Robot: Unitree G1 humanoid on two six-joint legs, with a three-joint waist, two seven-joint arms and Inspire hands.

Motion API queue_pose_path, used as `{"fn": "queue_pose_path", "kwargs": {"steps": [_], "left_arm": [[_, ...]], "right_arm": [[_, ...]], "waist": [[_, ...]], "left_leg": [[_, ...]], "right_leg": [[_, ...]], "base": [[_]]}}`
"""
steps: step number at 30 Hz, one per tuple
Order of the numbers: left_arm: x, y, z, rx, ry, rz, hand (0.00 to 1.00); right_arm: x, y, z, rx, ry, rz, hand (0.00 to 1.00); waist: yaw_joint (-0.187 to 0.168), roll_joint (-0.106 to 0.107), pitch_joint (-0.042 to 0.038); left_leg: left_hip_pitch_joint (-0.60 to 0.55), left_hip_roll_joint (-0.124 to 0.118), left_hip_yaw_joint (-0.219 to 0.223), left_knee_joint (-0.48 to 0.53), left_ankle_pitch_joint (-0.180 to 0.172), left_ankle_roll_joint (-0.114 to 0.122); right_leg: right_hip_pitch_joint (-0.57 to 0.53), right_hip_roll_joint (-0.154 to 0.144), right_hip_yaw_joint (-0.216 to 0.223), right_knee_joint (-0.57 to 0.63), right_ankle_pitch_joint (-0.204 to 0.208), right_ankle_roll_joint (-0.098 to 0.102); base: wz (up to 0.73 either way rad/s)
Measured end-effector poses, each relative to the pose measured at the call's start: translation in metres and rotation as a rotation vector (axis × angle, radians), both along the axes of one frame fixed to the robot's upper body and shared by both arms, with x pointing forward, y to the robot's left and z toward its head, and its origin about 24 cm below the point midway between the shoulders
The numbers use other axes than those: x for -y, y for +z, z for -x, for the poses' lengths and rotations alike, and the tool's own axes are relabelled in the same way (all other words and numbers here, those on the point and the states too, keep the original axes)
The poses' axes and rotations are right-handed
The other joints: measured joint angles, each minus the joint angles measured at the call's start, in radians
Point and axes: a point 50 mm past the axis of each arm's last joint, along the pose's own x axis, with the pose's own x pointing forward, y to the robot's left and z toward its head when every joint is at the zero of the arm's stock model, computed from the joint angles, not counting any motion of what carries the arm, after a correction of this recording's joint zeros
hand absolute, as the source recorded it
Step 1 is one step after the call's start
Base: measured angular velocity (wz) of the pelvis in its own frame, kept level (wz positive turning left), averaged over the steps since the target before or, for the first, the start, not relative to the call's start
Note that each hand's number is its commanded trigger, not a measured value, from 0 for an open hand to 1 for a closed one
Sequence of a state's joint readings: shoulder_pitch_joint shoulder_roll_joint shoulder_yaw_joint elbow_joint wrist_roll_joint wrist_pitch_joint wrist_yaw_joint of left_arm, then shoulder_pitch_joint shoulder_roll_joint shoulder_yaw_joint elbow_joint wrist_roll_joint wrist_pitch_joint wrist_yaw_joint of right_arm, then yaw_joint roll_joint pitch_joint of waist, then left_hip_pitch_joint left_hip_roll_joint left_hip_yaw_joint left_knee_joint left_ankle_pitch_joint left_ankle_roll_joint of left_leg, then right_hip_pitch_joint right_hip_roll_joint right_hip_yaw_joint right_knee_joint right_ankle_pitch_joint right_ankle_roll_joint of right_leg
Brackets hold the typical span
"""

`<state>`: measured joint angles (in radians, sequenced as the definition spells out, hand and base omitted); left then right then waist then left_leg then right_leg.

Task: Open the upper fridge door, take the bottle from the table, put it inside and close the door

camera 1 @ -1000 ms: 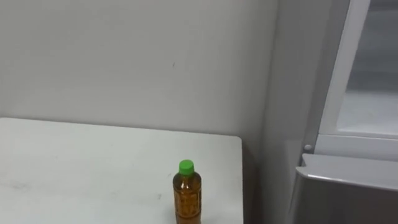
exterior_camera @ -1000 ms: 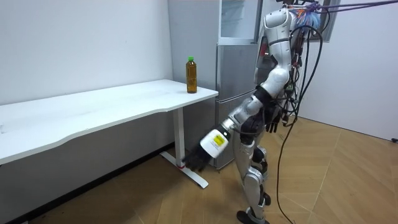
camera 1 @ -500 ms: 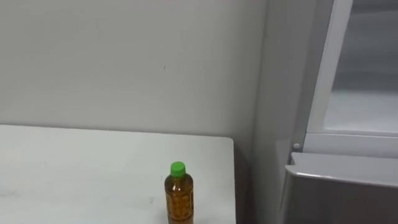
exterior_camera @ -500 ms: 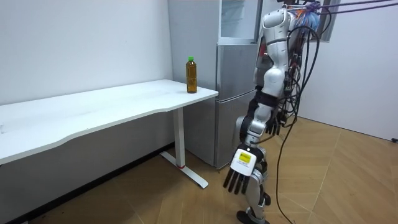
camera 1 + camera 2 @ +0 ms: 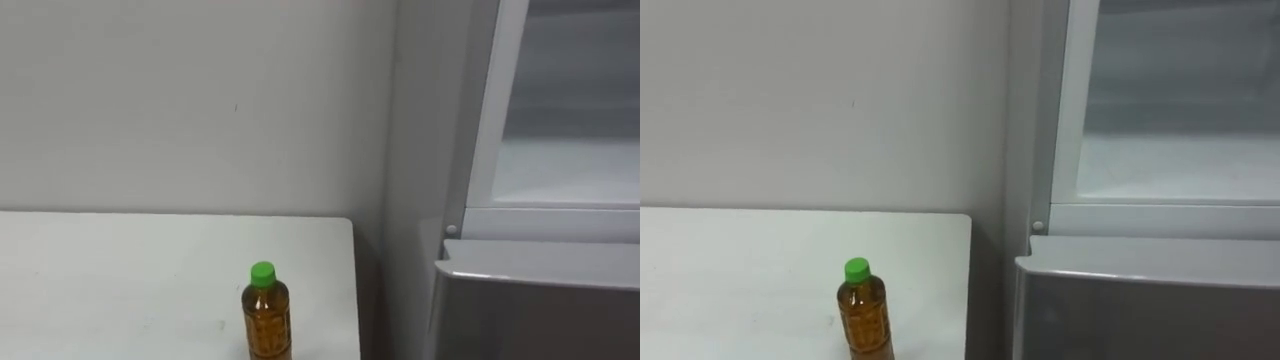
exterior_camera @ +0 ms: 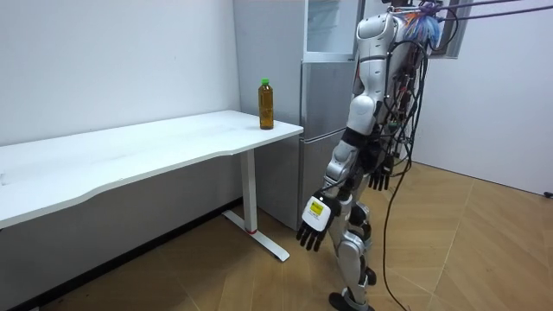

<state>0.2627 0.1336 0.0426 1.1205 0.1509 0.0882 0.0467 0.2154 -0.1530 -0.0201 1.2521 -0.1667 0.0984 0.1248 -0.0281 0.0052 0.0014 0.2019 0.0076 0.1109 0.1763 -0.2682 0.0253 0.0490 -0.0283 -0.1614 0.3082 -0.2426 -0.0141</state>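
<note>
The bottle (image 5: 265, 320) stands upright near the right end of the white table (image 5: 100, 280), green cap on, with neither of my hands touching it. The fridge (image 5: 530, 305) stands just beside that end, its upper compartment (image 5: 565, 170) above the grey lower door. I stand in front of it. My left hand (image 6: 313, 226) hangs low by my leg, fingers spread and empty. My right hand (image 6: 378, 179) hangs at my hip, fingers apparently loose, though it looks small there.

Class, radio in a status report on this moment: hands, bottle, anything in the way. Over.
Left hand and right hand open, hanging low, holding nothing. Bottle upright on table, near its fridge-side end. Nothing seen between bottle and fridge.
</note>
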Motion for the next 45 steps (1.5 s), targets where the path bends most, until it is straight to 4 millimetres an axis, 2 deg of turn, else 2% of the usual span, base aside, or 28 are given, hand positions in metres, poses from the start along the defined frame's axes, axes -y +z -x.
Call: {"fn": "queue_pose_path", "kwargs": {"steps": [11,23,28,29,31,33,34,35,36,37,38,39,42,43,45], "left_arm": [[0.0,0.0,0.01,-0.045,0.011,0.012,0.0],[0.003,-0.001,0.015,-0.068,-0.001,0.023,0.0],[0.004,-0.001,0.011,-0.063,-0.045,0.028,0.0],[0.004,-0.001,0.009,-0.059,-0.053,0.027,0.0],[0.004,-0.001,0.006,-0.047,-0.064,0.025,0.0],[0.002,0.0,-0.001,-0.022,-0.086,0.018,0.0],[0.0,0.001,-0.004,-0.006,-0.095,0.01,0.0],[-0.003,0.002,-0.008,0.003,-0.111,0.002,0.0],[-0.004,0.002,-0.01,0.012,-0.115,-0.001,0.0],[-0.005,0.003,-0.014,0.029,-0.121,-0.004,0.0],[-0.006,0.003,-0.016,0.037,-0.121,-0.004,0.0],[-0.006,0.003,-0.018,0.053,-0.124,-0.002,0.0],[-0.011,0.006,-0.02,0.068,-0.136,0.0,0.0],[-0.011,0.006,-0.017,0.063,-0.137,0.003,0.0],[-0.012,0.006,-0.015,0.062,-0.138,0.008,0.0]], "right_arm": [[-0.002,-0.001,-0.006,0.001,-0.04,-0.015,0.0],[-0.003,-0.001,-0.011,0.03,-0.065,-0.014,0.0],[0.0,0.002,-0.026,0.1,-0.028,-0.005,0.0],[0.001,0.004,-0.031,0.129,-0.013,0.002,0.0],[0.011,0.011,-0.04,0.188,0.016,0.035,0.0],[0.02,0.02,-0.058,0.265,0.077,0.066,0.0],[0.022,0.029,-0.077,0.356,0.098,0.068,0.0],[0.019,0.038,-0.098,0.472,0.097,0.045,0.0],[0.016,0.043,-0.109,0.533,0.091,0.024,0.0],[0.009,0.052,-0.126,0.645,0.08,-0.031,0.0],[0.004,0.057,-0.133,0.692,0.07,-0.064,0.0],[-0.006,0.068,-0.148,0.787,0.057,-0.131,0.0],[-0.019,0.078,-0.148,0.829,0.039,-0.233,0.0],[-0.025,0.085,-0.155,0.869,0.063,-0.263,0.0],[-0.027,0.086,-0.155,0.869,0.063,-0.276,0.0]], "waist": [[0.003,-0.006,0.0],[0.007,-0.009,-0.0001],[0.01,-0.009,-0.0001],[0.01,-0.012,-0.0011],[0.016,-0.011,0.0052],[0.019,-0.008,0.0075],[0.018,-0.01,0.0103],[0.019,-0.009,0.0118],[0.019,-0.008,0.0118],[0.019,-0.013,0.0083],[0.02,-0.014,0.0071],[0.027,-0.015,0.0056],[0.036,-0.023,0.0003],[0.033,-0.024,0.002],[0.033,-0.025,0.0037]], "left_leg": [[0.002,0.001,0.001,0.002,-0.006,0.002],[-0.001,-0.001,0.005,0.002,-0.008,0.004],[-0.017,0.001,0.027,0.008,-0.01,0.004],[-0.021,0.0,0.034,0.012,-0.01,0.004],[-0.022,-0.001,0.053,0.013,-0.01,0.004],[-0.025,0.001,0.066,0.013,-0.01,0.004],[-0.027,0.003,0.067,0.014,-0.01,0.004],[-0.027,0.005,0.066,0.015,-0.01,0.004],[-0.026,0.006,0.066,0.015,-0.011,0.003],[-0.024,0.008,0.065,0.019,-0.013,-0.001],[-0.025,0.012,0.064,0.023,-0.014,-0.003],[-0.03,0.015,0.064,0.028,-0.017,-0.007],[-0.048,0.018,0.053,0.04,-0.019,-0.01],[-0.058,0.019,0.054,0.053,-0.02,-0.012],[-0.068,0.019,0.054,0.061,-0.02,-0.012]], "right_leg": [[-0.003,0.012,0.013,0.008,0.001,0.001],[-0.016,0.012,0.024,0.02,-0.001,0.002],[-0.038,0.01,0.032,0.034,-0.002,0.0],[-0.048,0.008,0.037,0.042,-0.003,0.0],[-0.061,0.003,0.046,0.056,-0.007,0.0],[-0.07,0.003,0.053,0.058,-0.006,-0.001],[-0.072,0.005,0.055,0.057,-0.004,-0.003],[-0.07,0.012,0.054,0.056,-0.003,-0.005],[-0.068,0.014,0.052,0.053,-0.003,-0.006],[-0.066,0.016,0.049,0.052,-0.002,-0.008],[-0.066,0.018,0.048,0.051,-0.001,-0.009],[-0.065,0.018,0.046,0.045,0.001,-0.013],[-0.069,0.021,0.035,0.033,0.006,-0.018],[-0.074,0.022,0.037,0.033,0.007,-0.02],[-0.079,0.021,0.035,0.032,0.008,-0.02]], "base": [[-0.01],[-0.02],[-0.09],[-0.13],[-0.2],[-0.21],[-0.07],[0.0],[0.06],[0.05],[0.04],[0.05],[0.07],[-0.08],[-0.02]]}}
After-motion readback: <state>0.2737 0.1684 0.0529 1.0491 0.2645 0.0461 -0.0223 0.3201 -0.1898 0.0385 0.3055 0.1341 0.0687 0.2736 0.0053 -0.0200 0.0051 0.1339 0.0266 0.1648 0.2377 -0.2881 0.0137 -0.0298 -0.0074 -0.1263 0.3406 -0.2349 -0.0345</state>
